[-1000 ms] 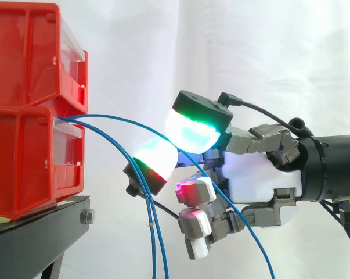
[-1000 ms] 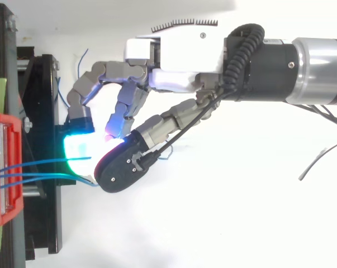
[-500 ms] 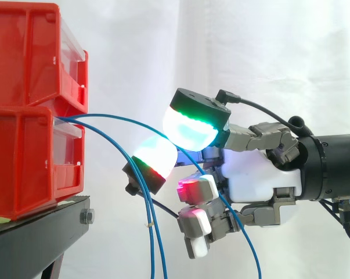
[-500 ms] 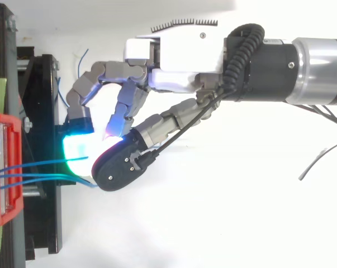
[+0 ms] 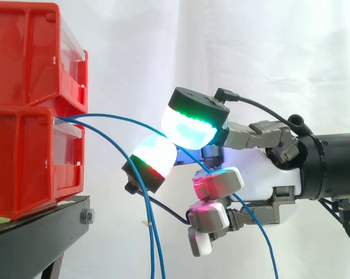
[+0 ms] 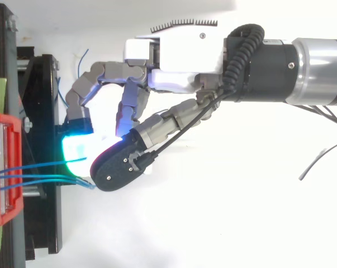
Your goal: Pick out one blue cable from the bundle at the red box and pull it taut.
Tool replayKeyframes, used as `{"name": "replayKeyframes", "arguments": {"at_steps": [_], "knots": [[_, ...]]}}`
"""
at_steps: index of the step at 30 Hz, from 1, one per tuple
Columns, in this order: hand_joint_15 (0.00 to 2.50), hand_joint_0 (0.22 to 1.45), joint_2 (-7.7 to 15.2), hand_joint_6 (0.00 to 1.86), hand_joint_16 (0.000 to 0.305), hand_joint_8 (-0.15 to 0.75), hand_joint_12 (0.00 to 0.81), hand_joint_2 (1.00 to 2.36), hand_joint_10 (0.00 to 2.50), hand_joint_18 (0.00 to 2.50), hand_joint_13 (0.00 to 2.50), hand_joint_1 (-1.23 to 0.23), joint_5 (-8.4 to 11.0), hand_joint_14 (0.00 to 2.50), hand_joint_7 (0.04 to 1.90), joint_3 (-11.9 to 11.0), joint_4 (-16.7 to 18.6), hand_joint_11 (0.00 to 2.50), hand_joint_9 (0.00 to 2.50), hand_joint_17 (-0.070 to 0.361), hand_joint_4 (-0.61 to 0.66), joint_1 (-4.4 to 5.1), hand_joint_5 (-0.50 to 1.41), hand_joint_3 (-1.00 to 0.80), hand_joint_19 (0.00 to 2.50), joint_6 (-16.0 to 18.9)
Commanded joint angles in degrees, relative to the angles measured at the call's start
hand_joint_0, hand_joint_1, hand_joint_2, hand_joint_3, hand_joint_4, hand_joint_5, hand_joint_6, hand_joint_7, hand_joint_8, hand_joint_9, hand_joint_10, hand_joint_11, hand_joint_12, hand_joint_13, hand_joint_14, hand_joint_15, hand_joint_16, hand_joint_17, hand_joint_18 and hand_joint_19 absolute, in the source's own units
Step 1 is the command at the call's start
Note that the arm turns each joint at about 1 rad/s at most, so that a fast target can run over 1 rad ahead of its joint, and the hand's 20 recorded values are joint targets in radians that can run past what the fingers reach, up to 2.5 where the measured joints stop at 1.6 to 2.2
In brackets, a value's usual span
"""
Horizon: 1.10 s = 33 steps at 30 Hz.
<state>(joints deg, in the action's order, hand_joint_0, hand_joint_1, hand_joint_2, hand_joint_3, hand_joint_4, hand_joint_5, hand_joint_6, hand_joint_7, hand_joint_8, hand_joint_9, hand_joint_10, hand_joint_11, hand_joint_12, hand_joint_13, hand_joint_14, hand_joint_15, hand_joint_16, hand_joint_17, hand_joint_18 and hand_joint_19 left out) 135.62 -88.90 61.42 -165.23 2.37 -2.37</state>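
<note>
Bright, even light; white curtain (image 5: 279,52) nearly blown out; robot hand (image 6: 179,56) pads (image 5: 189,129) cast cyan glow.

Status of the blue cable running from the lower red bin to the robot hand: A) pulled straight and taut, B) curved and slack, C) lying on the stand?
B: the cable arcs out of the lower bin to the robot hand and droops below it.
</note>
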Motion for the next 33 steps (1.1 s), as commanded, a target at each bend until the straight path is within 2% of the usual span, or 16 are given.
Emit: {"name": "replayKeyframes", "arguments": {"at_steps": [1, 14, 27, 33], "knots": [[0.75, 0.59, 0.0, 0.95, 0.058, 0.320, 0.388, 1.02, 0.02, 0.89, 1.25, -0.58, 0.04, 0.03, 0.97, 0.0, 0.0, 0.94, 1.44, 0.131, 0.03, 0.00, -0.14, -0.21, 0.65, 0.0], [0.75, 0.58, 0.0, 0.96, 0.061, 0.312, 0.392, 1.01, 0.02, 0.85, 1.19, -0.48, 0.04, 0.02, 0.95, 0.0, 0.0, 0.94, 1.38, 0.136, 0.02, 0.00, -0.14, -0.25, 0.68, 0.0], [0.78, 0.56, 0.0, 0.94, 0.057, 0.288, 0.369, 1.01, 0.02, 0.81, 1.16, -0.51, -0.05, 0.03, 0.93, -0.1, 0.0, 0.96, 1.35, 0.128, 0.03, 0.09, -0.15, -0.31, 0.72, 0.0], [0.78, 0.53, 0.0, 0.93, 0.059, 0.281, 0.371, 1.01, 0.02, 0.83, 1.15, -0.57, -0.05, 0.02, 0.91, -0.1, 0.0, 0.94, 1.33, 0.133, 0.03, 0.00, -0.16, -0.38, 0.71, 0.0]]}}
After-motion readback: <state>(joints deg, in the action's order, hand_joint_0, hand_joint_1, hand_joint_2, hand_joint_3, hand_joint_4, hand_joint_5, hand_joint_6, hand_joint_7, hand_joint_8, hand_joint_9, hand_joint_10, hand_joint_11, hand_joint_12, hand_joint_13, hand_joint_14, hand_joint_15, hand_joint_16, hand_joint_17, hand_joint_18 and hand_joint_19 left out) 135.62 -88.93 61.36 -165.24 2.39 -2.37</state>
